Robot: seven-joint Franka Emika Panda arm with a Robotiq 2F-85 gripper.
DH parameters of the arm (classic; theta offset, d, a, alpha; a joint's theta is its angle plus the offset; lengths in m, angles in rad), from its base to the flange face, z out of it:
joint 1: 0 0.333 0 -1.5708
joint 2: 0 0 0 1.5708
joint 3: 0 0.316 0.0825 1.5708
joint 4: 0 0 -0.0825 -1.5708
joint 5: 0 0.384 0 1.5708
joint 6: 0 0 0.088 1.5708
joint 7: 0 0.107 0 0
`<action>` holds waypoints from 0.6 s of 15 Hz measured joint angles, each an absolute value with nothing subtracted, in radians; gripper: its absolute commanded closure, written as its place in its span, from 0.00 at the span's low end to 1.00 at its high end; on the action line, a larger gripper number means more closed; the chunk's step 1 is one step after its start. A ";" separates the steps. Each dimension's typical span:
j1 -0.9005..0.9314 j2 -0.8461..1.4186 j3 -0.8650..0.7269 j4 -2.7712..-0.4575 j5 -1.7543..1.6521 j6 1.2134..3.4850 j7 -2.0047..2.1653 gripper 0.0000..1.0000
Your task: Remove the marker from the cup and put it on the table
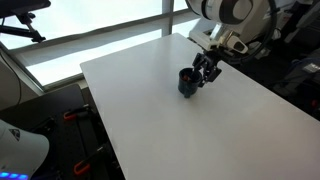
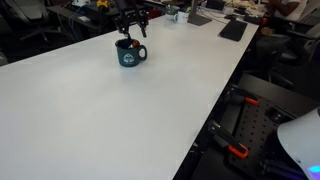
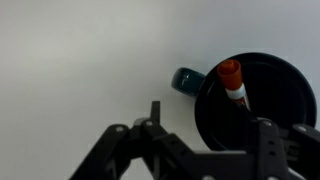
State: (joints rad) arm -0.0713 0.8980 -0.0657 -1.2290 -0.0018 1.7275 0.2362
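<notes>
One white tabletop (image 1: 180, 130) fills most of every view, plain and matte, and it carries a dark cup and, farther off, a white mug. In an exterior view a dark flat rectangle (image 2: 232, 30) lies at its far end, well apart from the cup.

One robot arm (image 1: 235, 12), white with dark joints, reaches in from beyond the tabletop's edge. It ends in one black gripper (image 1: 207, 70), which hangs over the cup in both exterior views (image 2: 131, 28), its tips close to the rim. In the wrist view the gripper (image 3: 208, 125) comes in from the bottom of the picture. Its two fingers (image 3: 155, 125) stand spread wide apart, one over bare tabletop (image 3: 80, 50) and one over the cup, and they clasp nothing.

The dark cup (image 1: 187, 83) is small, dark and cylindrical, and stands upright on the tabletop (image 2: 100, 110). It has one handle (image 3: 186, 79), which sticks out sideways in an exterior view (image 2: 143, 55). From above, the cup (image 3: 275, 115) shows as a dark round opening.

One marker (image 3: 233, 85) stands inside the cup, leaning against the wall on the handle side. Its reddish-orange cap points up, with a pale band below it. It lies between the lines of the two fingers and is touched by neither. In the exterior views it is too small to make out clearly.
</notes>
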 measured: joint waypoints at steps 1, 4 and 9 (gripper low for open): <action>-0.068 0.887 -0.066 -1.229 -0.002 1.727 0.236 0.00; -0.052 0.834 -0.065 -1.237 -0.003 1.727 0.236 0.00; -0.015 0.770 -0.060 -1.245 -0.003 1.727 0.236 0.00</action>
State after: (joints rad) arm -0.0154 0.7702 -0.0600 -1.2447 -0.0025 1.7270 0.2363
